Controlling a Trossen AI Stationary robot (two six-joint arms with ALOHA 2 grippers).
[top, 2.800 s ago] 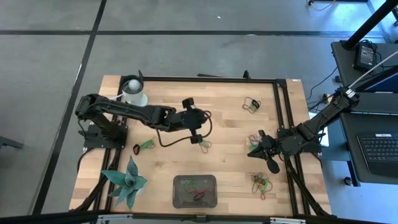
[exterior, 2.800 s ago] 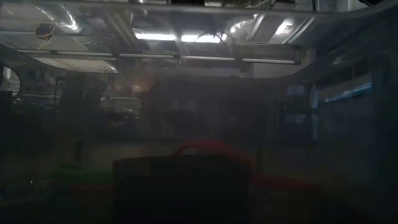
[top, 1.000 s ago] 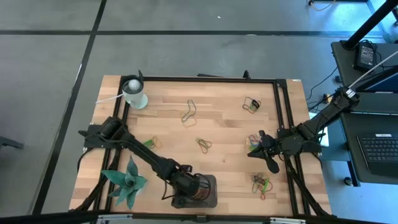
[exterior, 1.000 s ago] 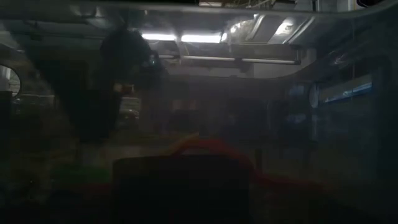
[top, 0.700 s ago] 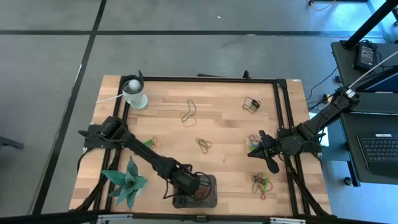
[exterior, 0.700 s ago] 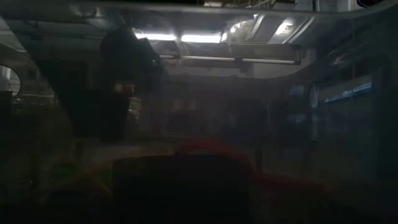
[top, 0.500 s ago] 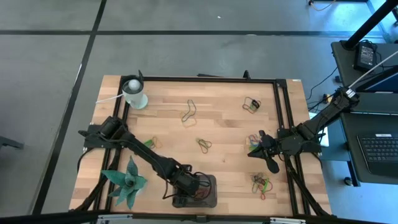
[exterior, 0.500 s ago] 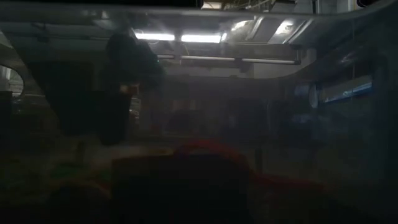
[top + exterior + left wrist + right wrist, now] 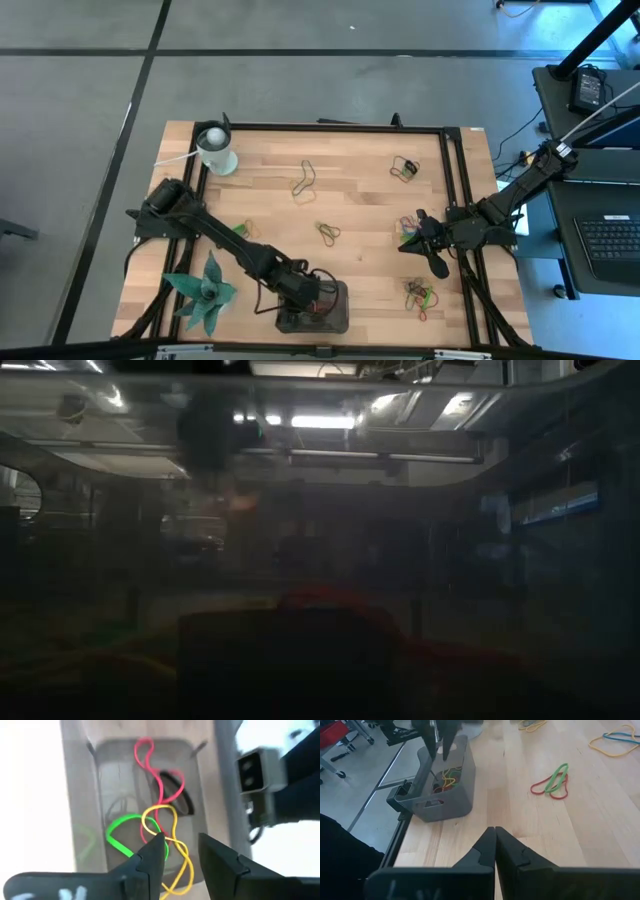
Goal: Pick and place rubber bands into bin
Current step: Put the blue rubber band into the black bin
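Grey bin (image 9: 150, 775) holds rubber bands (image 9: 160, 820); the left gripper (image 9: 181, 851) hangs above it, jaws apart and empty. The right gripper (image 9: 495, 842) waits, jaws closed on nothing.

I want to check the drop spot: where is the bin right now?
In the high view the bin sits at the table's near edge, about midway along it, right of the green plant, with the left gripper open above it.

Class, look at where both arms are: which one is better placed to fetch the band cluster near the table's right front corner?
Probably the right. The right gripper, shut, sits just beside that band cluster. The left gripper is open above the bin, across the table, with bands lying in it.
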